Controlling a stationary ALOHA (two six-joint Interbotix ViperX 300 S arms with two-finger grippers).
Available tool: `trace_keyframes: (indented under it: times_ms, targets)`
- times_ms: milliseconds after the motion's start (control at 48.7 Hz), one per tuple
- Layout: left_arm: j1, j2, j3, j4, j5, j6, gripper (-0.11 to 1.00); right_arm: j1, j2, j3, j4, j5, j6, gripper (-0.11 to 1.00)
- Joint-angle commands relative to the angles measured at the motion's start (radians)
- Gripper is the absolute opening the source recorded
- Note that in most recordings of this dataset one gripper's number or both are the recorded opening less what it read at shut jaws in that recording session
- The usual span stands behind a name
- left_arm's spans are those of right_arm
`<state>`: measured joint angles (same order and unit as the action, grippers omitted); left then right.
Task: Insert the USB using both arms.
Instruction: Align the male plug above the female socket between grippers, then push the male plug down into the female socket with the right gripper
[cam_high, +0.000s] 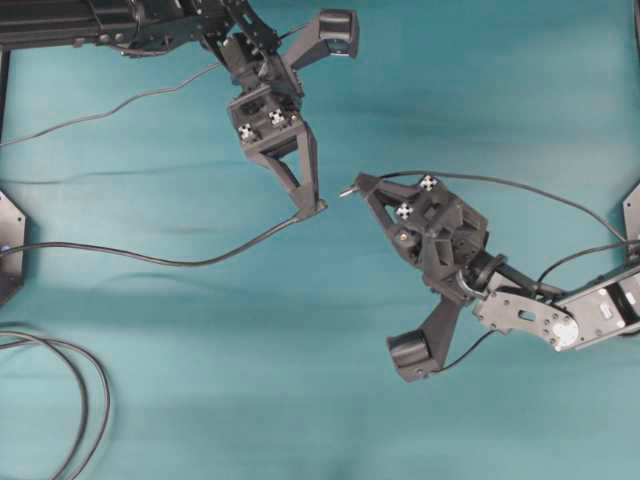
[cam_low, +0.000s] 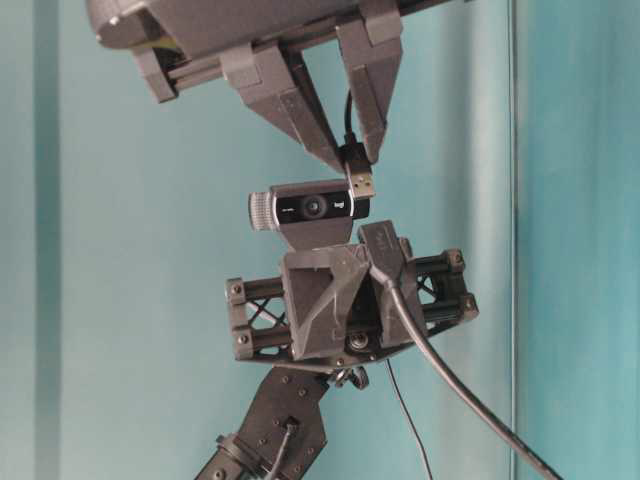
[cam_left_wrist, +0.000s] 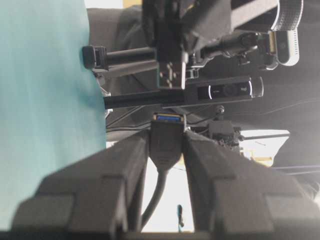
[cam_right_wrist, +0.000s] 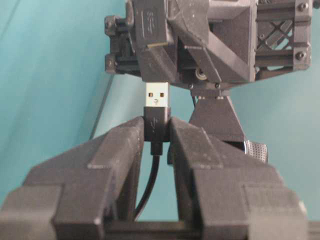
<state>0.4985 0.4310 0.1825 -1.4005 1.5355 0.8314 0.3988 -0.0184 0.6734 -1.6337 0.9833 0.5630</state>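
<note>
Right pincer (cam_right_wrist: 157, 125): I am clamping it on the dark body of the USB (cam_right_wrist: 157, 100); both fingers are pressing the body's sides, and the silver tip is sticking out past the fingertips.
USB: its tip is showing two small square holes and is pointing at the socket (cam_right_wrist: 150, 27), close to it but apart, with a gap between them in the right wrist view.
USB cable (cam_high: 520, 187): it is running back from the plug between my right fingers and, in the overhead view, arcing over the right arm toward the right edge.
Left pincer (cam_left_wrist: 167, 145): I am clamping it on the socket's black body, one finger on each side, with the blue-lined opening facing the USB.
Socket cable (cam_high: 150, 258): it is trailing from my left fingertips across the counter (cam_high: 300, 400) to the left edge.
Both pincers overhead: the left (cam_high: 312, 208) is reaching down from the top, the right (cam_high: 352, 188) is coming up from the lower right; the tips are near each other and not touching.
Table-level view: the USB (cam_low: 360, 180) is hanging between the right fingers above a webcam (cam_low: 310, 207) mounted on the other arm.
Looped cable (cam_high: 80, 400): it is lying at the counter's lower left corner, well apart from both pincers.
</note>
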Motion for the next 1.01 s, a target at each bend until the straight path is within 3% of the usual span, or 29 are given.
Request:
trace_keyframes:
  times_ms: [0,986]
  targets:
    - [-0.003,-0.015,-0.020,-0.012,-0.003,-0.012,0.27,0.002,-0.008,-0.023,-0.011,-0.003,0.005,0.20]
    - [-0.014,-0.014,-0.021,-0.003,-0.034,-0.014,0.27,0.002,0.026,-0.051,-0.009,-0.023,0.005,0.20]
